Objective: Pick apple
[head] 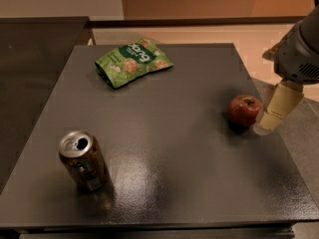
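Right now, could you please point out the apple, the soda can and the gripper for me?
apple [245,109]: camera view, middle of its red skin.
soda can [83,163]: camera view, its brown side.
gripper [268,123]: camera view, its pale lower end, beside the apple.
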